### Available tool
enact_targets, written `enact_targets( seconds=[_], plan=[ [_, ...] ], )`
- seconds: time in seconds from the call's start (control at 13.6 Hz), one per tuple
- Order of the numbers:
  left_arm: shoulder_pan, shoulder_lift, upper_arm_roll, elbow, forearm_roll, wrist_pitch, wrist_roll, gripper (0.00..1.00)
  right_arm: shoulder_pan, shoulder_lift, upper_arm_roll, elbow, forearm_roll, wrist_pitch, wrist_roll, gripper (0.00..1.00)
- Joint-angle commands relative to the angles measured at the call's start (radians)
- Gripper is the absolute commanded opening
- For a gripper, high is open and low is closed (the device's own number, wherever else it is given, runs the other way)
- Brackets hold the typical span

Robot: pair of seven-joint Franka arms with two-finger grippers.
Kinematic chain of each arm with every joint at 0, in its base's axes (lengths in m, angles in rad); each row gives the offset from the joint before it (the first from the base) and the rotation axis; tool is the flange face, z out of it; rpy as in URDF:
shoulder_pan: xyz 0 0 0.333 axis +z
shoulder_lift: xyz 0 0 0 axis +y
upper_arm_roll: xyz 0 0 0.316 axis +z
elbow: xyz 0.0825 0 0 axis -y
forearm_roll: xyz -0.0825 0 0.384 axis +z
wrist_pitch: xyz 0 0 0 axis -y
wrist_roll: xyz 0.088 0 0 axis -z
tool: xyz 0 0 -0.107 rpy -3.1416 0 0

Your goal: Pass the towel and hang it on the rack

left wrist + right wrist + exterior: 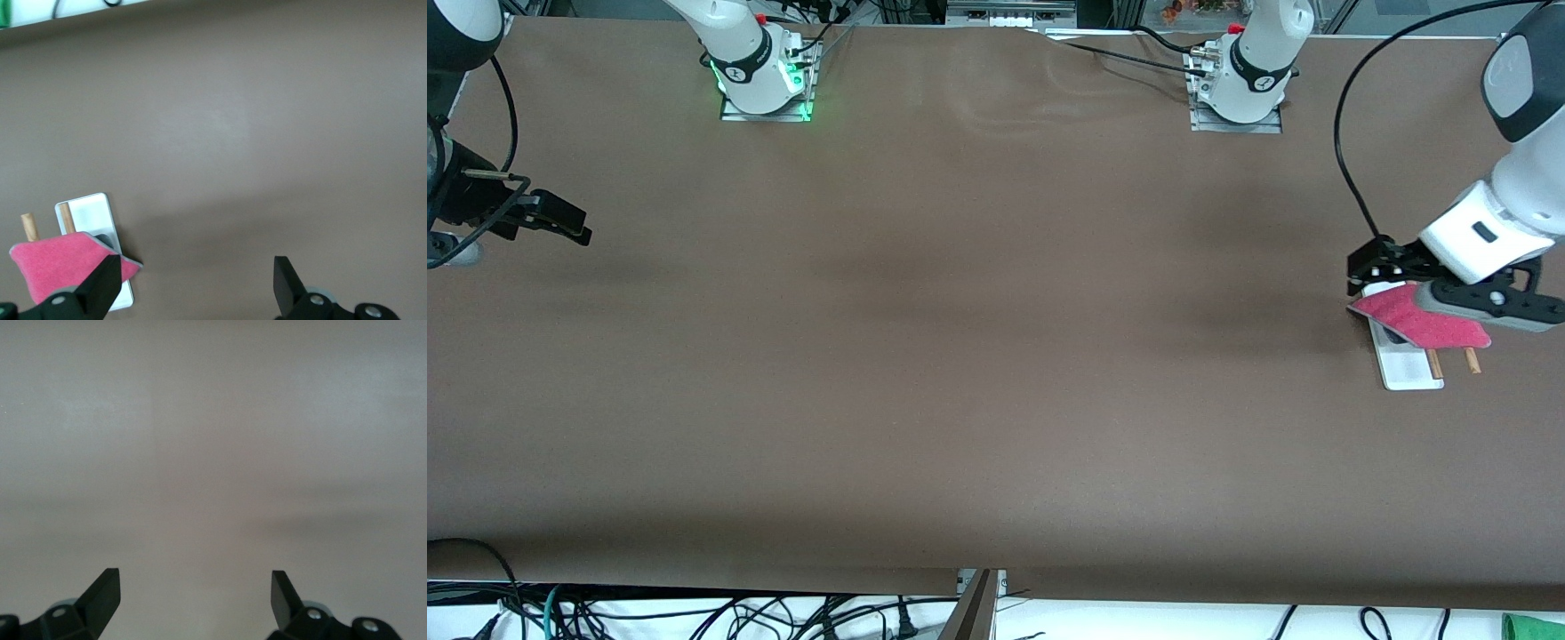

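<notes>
The pinkish-red towel [1423,320] lies draped over the two brown rods [1434,363] of the rack, whose white base [1409,372] sits at the left arm's end of the table. My left gripper [1371,271] hangs open just beside the towel's corner, with nothing between its fingers. In the left wrist view the towel [57,267] covers most of the rods [30,227] above the rack base [90,210], and one finger [107,280] overlaps the towel's corner; the left gripper [198,280] frames bare table. My right gripper [565,222] waits open over the right arm's end of the table [195,593].
Both arm bases [765,80] [1240,89] stand along the table's edge farthest from the front camera. A black cable [1347,169] loops above the left gripper. Loose cables [694,618] and a green object [1534,627] lie below the table's near edge.
</notes>
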Motion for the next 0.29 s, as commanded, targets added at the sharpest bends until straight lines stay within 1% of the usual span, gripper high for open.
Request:
enact_targets(
  seconds=[0.0, 0.22],
  plan=[
    [0.026, -0.083, -0.011, -0.113, -0.002, 0.06, -0.025, 1.0, -0.007, -0.002, 0.0, 0.005, 0.017, -0.003, -0.02, 1.0],
    [0.026, -0.101, -0.011, -0.116, 0.0, 0.056, -0.054, 1.0, -0.009, -0.002, 0.0, 0.006, 0.017, -0.003, -0.021, 1.0]
  ],
)
